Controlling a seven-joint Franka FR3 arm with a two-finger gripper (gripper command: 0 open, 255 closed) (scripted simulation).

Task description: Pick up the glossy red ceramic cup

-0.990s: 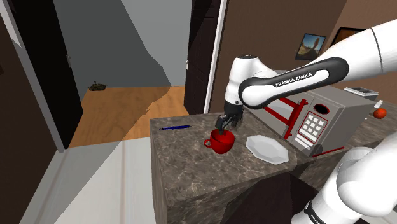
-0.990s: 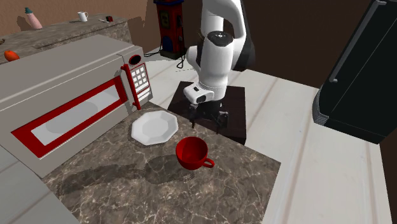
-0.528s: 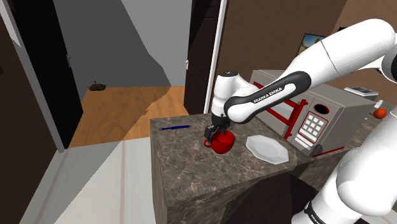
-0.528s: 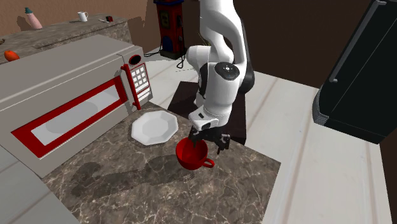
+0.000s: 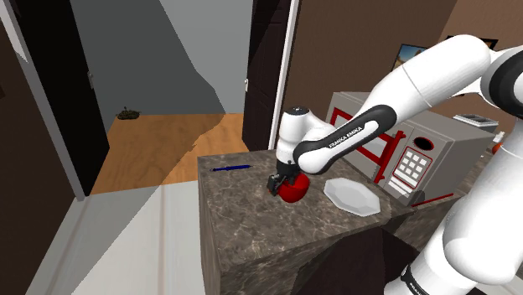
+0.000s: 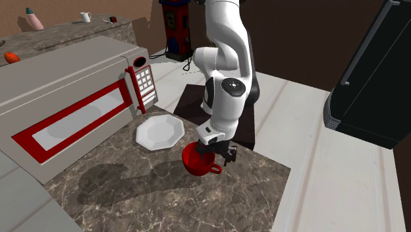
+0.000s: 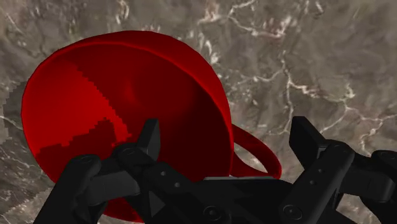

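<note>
Reaching steeply down, hand [image 7: 228, 135] spread astride rim of red cup [image 7: 127, 95], apparently unclenched.

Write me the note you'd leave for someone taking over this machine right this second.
Claw: open, down at the red cup, one finger inside it, the other outside by the handle. The rim wall is between them, not gripped.
Cup: upright on the stone counter, beside a white plate.
Done: claw lined up on the cup.
Left: close on the wall, then lift.
</note>
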